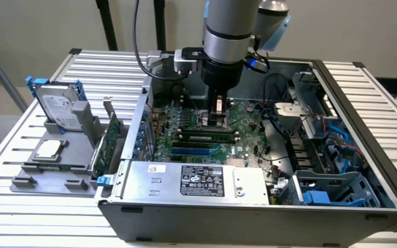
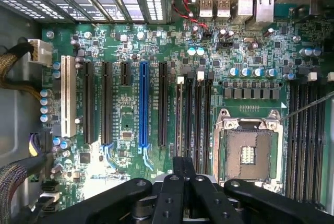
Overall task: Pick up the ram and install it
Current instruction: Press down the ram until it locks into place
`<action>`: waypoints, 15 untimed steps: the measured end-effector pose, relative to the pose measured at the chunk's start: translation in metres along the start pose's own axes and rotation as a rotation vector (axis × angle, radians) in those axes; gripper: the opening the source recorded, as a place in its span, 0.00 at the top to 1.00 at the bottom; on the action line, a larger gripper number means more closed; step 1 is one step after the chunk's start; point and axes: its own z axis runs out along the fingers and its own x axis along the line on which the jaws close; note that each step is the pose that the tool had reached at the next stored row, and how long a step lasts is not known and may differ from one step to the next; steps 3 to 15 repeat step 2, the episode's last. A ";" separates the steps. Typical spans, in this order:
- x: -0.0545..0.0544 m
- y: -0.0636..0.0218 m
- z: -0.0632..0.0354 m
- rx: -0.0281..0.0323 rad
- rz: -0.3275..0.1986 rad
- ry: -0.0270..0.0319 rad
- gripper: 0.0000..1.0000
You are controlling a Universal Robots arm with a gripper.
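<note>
Jaws look pressed together in the wrist view, holding nothing that you can see, and the gripper (image 1: 219, 109) hangs low over the motherboard (image 2: 125, 51). In the exterior view the ram (image 1: 208, 136) lies along a slot at about 6 o'clock from the gripper. I judge that pressing down off-centre could seat one end only, or your fingertips could clip the neighbouring memory slots (image 2: 201, 114).

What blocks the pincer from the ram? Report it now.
Nothing visible does. The long, thin green ram stick with black chips lies along the green motherboard's slots. The black pincer hangs close above the board beside it, with no cable or part between them.
</note>
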 end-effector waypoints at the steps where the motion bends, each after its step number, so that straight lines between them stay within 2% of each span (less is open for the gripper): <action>1: 0.000 0.0000 0.0000 -0.0001 0.000 0.0001 0.89; 15: 0.000 0.0000 0.0000 0.0000 0.000 0.0001 0.89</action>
